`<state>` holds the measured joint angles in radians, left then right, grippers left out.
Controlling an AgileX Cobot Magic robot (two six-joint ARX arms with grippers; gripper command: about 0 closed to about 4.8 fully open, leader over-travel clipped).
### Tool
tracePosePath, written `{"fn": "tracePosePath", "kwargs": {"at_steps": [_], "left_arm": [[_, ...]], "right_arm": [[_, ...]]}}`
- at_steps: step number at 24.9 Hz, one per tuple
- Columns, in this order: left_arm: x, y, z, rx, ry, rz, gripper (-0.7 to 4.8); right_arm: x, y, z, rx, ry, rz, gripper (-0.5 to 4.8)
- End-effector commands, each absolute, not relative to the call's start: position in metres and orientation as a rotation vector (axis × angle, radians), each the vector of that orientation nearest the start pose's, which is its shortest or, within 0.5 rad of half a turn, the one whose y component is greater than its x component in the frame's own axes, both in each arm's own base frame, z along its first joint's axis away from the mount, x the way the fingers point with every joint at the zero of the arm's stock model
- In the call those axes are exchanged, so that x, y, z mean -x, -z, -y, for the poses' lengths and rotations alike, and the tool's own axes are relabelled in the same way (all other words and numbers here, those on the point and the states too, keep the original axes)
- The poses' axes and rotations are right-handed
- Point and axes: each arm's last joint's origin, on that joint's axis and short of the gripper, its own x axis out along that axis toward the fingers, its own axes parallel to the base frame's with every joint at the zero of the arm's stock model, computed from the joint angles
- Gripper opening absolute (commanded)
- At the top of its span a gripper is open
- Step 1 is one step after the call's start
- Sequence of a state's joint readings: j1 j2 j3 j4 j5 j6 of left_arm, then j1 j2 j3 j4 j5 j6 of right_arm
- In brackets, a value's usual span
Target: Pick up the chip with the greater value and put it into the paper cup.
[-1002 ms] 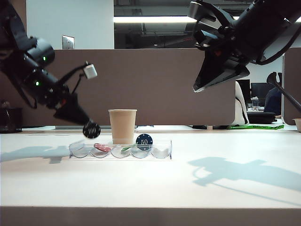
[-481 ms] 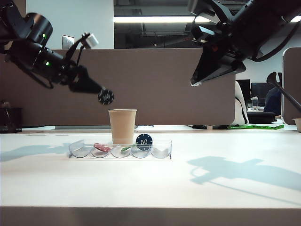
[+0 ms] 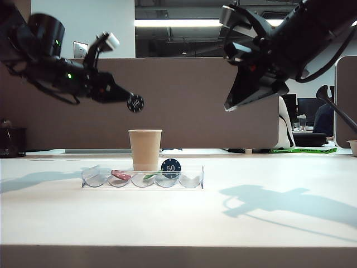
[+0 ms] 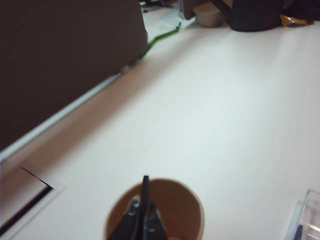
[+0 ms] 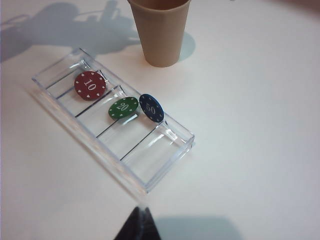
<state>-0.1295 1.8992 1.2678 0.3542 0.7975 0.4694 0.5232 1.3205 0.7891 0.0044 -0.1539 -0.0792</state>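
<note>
The black chip (image 3: 135, 103) hangs in the air, pinched in my left gripper (image 3: 128, 100), just above and slightly left of the paper cup's (image 3: 145, 149) rim. In the left wrist view the chip (image 4: 145, 184) shows edge-on between the shut fingers of the left gripper (image 4: 144, 212), with the beige cup's open mouth (image 4: 186, 207) directly below. My right gripper (image 3: 228, 105) hovers high at the right, shut and empty. In the right wrist view the right gripper's closed tips (image 5: 139, 220) sit above the table near the tray's corner, and the cup (image 5: 161, 32) stands beyond the tray.
A clear plastic tray (image 3: 192, 181) lies in front of the cup. It holds a red 10 chip (image 5: 90, 85), a green 20 chip (image 5: 123, 108) and a blue 50 chip (image 5: 151, 107). A brown partition (image 3: 223, 111) runs behind the table.
My left gripper has lifted the black chip from low beside the tray, up and rightward to just above the cup, turning its wrist. The right arm has barely moved.
</note>
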Motion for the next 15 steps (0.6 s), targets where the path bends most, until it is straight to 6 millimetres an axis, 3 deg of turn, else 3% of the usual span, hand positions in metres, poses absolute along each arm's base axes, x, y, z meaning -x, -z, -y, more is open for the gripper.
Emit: {"fn": "tracePosePath", "kwargs": {"at_steps": [1,15], "left_arm": [[-0.421,-0.229,0.081,-0.331,0.976,-0.041,-0.06],[-0.433,-0.22,0.094,-0.311,0.94,-0.023,-0.06]], "right_arm": [[-0.242,-0.241,-0.145,0.168,-0.684,-0.477,-0.01],[-0.242,-0.241,-0.145,0.167,-0.684,-0.474,-0.01]]}}
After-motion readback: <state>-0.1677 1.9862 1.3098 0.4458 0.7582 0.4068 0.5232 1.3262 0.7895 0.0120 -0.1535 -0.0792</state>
